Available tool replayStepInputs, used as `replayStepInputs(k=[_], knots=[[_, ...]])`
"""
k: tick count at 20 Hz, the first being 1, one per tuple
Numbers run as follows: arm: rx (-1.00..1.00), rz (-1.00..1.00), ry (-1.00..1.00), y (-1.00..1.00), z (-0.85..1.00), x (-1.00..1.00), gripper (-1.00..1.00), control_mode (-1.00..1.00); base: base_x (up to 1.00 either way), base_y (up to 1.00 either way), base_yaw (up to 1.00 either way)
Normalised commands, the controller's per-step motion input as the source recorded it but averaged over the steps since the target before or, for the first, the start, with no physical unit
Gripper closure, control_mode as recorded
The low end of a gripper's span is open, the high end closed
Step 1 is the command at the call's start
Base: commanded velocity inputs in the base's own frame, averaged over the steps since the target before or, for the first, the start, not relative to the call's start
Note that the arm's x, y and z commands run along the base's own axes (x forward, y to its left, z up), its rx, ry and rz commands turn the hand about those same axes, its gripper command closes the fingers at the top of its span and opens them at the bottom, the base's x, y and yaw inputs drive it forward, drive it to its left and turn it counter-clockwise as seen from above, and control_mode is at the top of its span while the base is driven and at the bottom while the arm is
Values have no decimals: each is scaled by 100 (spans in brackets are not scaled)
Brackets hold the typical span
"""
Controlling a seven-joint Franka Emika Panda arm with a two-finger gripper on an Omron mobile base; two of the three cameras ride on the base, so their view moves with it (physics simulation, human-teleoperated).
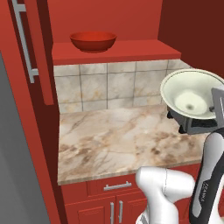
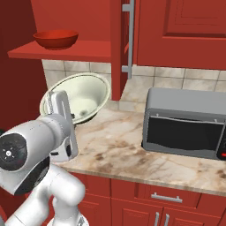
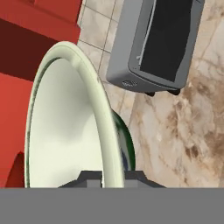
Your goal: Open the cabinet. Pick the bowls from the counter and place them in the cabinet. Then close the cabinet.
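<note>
We count two bowls. Red bowl [image 1: 93, 41] sits upright on cabinet shelf [image 1: 131, 52]. Pale green-white bowl [image 1: 192, 93] tilted, lifted clear above desk [image 1: 118, 140], rim pinched in pincer [image 3: 113, 175], jaws nearly shut on rim wall. We see two cabinet doors [image 2: 118, 48] swung open, one silver bar handle [image 2: 129, 37] on each. One grey toaster oven [image 2: 185, 123] stands on desk, beside bowl.
</note>
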Motion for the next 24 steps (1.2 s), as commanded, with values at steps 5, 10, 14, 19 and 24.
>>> replayStepInputs(k=[5, 10, 14, 19, 24], knots=[[0, -18, -4, 15, 18, -10, 100, -100, 0, 0, 0], [0, -1, 0, 20, 8, 0, 100, -100, 0, 0, 0], [0, 0, 0, 8, 15, 0, 100, -100, 0, 0, 0], [0, 0, -4, 1, 23, 0, 100, -100, 0, 0, 0], [0, 0, -4, 0, 27, 0, 100, -100, 0, 0, 0]])
